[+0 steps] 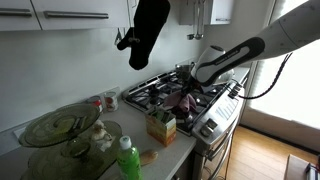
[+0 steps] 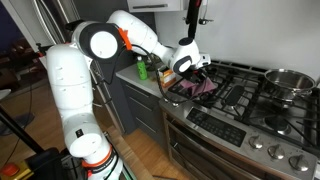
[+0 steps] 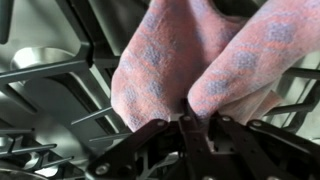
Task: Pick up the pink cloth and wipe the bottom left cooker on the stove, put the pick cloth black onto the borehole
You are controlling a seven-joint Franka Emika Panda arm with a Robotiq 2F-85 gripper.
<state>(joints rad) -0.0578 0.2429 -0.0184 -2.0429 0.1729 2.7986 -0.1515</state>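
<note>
While the task calls for wiping a burner, the stove (image 2: 262,105) carries the work, and the arm (image 2: 140,30) reaches low over a front corner burner. The pink cloth (image 3: 185,55) lies bunched on the grate (image 3: 50,70) there. The gripper (image 3: 190,122) pinches a fold of it, probably to drag it across.

Soft woven pink cloth (image 3: 190,55); glossy metal stove (image 2: 262,130)

arm (image 2: 70,90): white shells | joint (image 2: 100,42): black, orange ring | tool (image 3: 187,125): black
</note>
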